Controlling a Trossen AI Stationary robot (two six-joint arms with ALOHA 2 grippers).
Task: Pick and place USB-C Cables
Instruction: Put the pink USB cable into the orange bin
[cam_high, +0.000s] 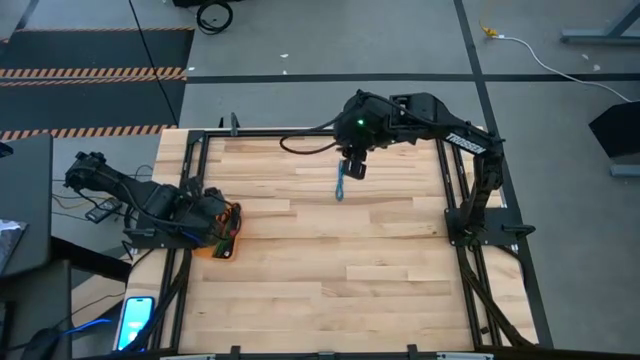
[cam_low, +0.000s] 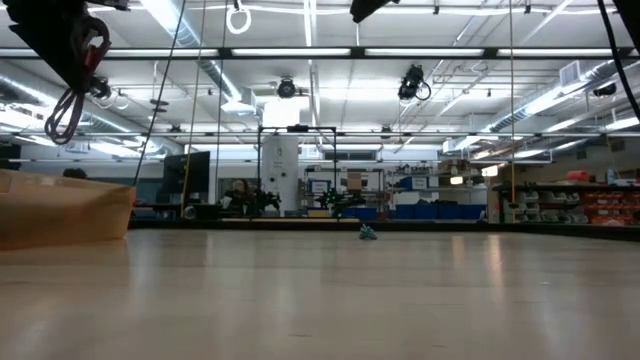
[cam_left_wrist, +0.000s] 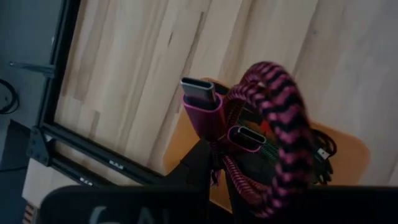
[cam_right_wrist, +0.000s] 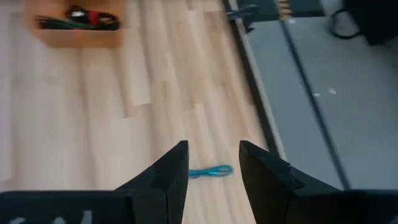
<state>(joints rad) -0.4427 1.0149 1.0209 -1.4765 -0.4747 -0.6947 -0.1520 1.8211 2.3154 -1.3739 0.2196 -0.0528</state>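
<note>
1. The left gripper (cam_high: 222, 222) sits at the left edge of the table (cam_high: 330, 270) in the high view, over an orange tray (cam_high: 228, 247).
2. In the left wrist view its fingers (cam_left_wrist: 199, 163) are clamped on the maroon cable (cam_left_wrist: 273, 124), a braided loop whose two metal plugs stick out toward the camera, held above the tray (cam_left_wrist: 345, 149).
3. Under that loop, inside the tray, lie other cables: a green cable (cam_left_wrist: 262, 138) and dark coils with a bit of red, partly hidden.
4. The right gripper (cam_high: 352, 165) hangs over the upper middle of the table in the high view, its fingers apart and holding nothing.
5. The teal-blue cable (cam_high: 340, 183) lies on the bare wood just beside that gripper; in the right wrist view it shows between the two spread fingers (cam_right_wrist: 168, 177), on the table below them.
6. The right wrist view also shows the tray (cam_right_wrist: 74, 34) at the upper left of the frame, well apart from the teal-blue cable (cam_right_wrist: 210, 171).
</note>
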